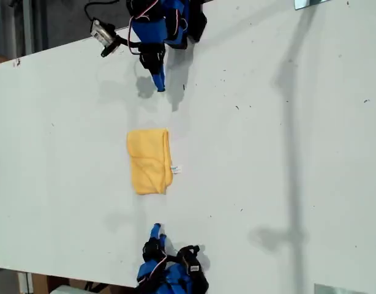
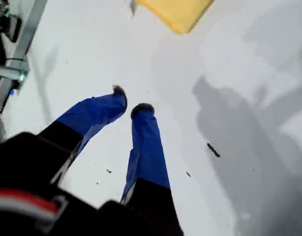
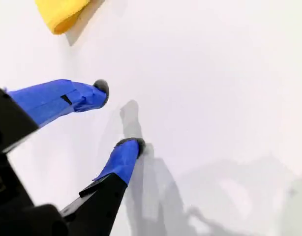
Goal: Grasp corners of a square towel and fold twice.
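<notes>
The yellow square towel [image 1: 149, 160] lies folded into a small upright rectangle on the white table, its white tag [image 1: 176, 169] sticking out toward the exterior view's right. One arm's gripper [image 1: 158, 81] hangs above the towel in that view and another arm's gripper [image 1: 155, 231] below it, both clear of the cloth. The wrist views do not settle which arm is which. My first gripper [image 2: 130, 100] has a narrow gap between its blue tips, is empty, and has a towel corner [image 2: 178, 12] ahead. My second gripper [image 3: 117, 117] is open wide and empty, with a rounded towel corner [image 3: 60, 12] off to one side.
A small camera on a cable [image 1: 104, 32] is mounted on the upper arm's wrist at the exterior view's top left. A metal rail [image 2: 13, 69] runs along a table edge in the first wrist view. Bare white table [image 1: 286, 153] with dark specks and long shadows spreads toward the exterior view's right.
</notes>
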Robot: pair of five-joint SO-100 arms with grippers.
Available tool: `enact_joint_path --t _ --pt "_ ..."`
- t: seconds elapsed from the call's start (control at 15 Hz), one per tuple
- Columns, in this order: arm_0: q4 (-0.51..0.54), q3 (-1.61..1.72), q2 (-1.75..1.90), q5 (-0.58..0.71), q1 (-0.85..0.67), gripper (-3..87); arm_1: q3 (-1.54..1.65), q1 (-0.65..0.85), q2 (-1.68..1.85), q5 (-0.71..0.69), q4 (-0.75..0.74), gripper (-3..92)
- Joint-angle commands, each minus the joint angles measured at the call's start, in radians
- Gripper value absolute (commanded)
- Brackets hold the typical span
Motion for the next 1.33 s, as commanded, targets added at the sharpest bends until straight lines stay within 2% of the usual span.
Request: enact_joint_path --t 0.0,0.13,0.27,0.4,0.53,0.6,0.67,0.8,0.93,1.07,1.2,1.27 --pt "0.080 -0.002 0.172 -0.008 -0.021 18.0 -0.167 -0.023 -0.336 -0.025 -0.170 4.3" --pt "0.002 -0.026 0.034 0.005 -0.040 17.5 -0.480 -0.063 -0.962 -0.092 -0.319 4.2" --pt "-0.034 -0.040 -0.034 0.006 -0.041 17.3 -0.870 -0.058 -1.447 -0.195 -0.301 10.0" --pt "-0.034 -0.040 -0.034 0.005 -0.041 17.2 -1.258 -0.040 -1.767 -0.256 -0.178 10.6" --pt "-0.040 -0.041 -0.044 0.009 -0.040 17.2 -1.730 -0.015 -2.097 -0.319 0.025 6.3" --pt "-0.043 -0.043 -0.054 0.009 -0.038 17.2 -1.859 0.003 -2.184 -0.333 0.067 6.9" --pt "-0.046 -0.043 -0.058 0.009 -0.037 17.2 -1.865 0.025 -2.191 -0.334 0.052 7.0" --pt "-0.054 -0.044 -0.069 0.008 -0.038 17.2 -1.867 0.069 -2.177 -0.334 0.052 22.9" --pt "-0.061 -0.048 -0.080 0.005 -0.038 17.2 -1.864 0.086 -2.174 -0.327 0.017 6.7" --pt "-0.066 -0.049 -0.087 0.005 -0.038 17.2 -1.864 0.091 -2.186 -0.328 -0.037 11.7" --pt "-0.083 -0.055 -0.123 0.005 -0.037 17.2 -1.864 0.089 -2.209 -0.318 -0.107 25.1" --pt "-0.092 -0.060 -0.138 0.005 -0.037 17.2 -1.881 0.083 -2.233 -0.318 -0.144 25.7"
